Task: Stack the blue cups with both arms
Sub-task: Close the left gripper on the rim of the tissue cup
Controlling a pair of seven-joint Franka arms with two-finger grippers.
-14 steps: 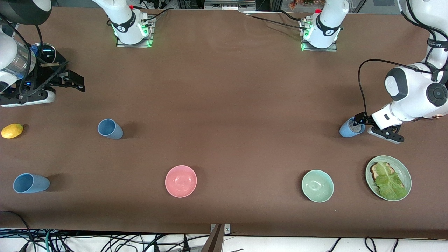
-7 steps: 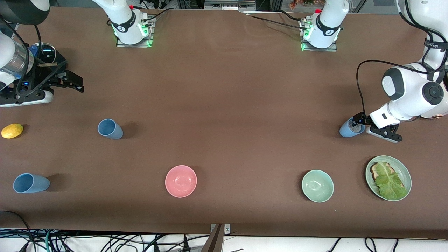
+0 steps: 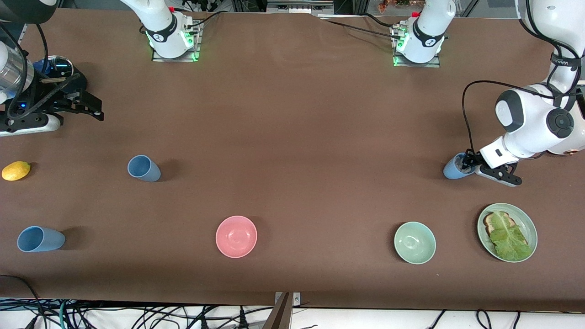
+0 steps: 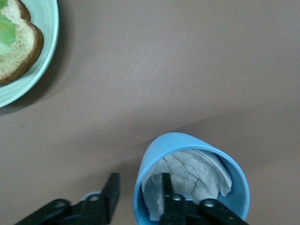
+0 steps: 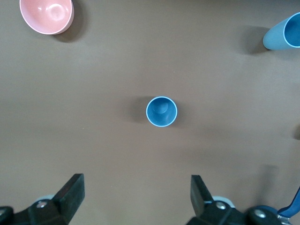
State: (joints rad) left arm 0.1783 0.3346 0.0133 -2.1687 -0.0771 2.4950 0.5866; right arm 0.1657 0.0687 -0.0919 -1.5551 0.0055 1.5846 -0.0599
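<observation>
Three blue cups stand on the brown table. One [image 3: 453,170] is at the left arm's end and has crumpled white paper inside it [image 4: 187,173]. My left gripper [image 3: 465,163] is low at this cup and open [image 4: 138,178]: one finger is inside the cup, and the other is outside with a small gap to the wall. Two more blue cups [image 3: 144,168] [image 3: 40,239] stand toward the right arm's end. My right gripper [image 3: 97,107] is open and empty [image 5: 136,183], up above the table, looking down on one cup [image 5: 161,111], with another cup [image 5: 285,33] farther off.
A pink bowl [image 3: 236,236] and a mint-green bowl [image 3: 414,242] sit near the front camera's edge. A green plate [image 3: 530,224] with toast and lettuce lies beside the mint bowl; its rim shows in the left wrist view [image 4: 44,56]. A lemon [image 3: 16,170] lies at the right arm's end.
My right gripper has barely moved. My left arm has shifted slightly at the cup; the cup stays put.
</observation>
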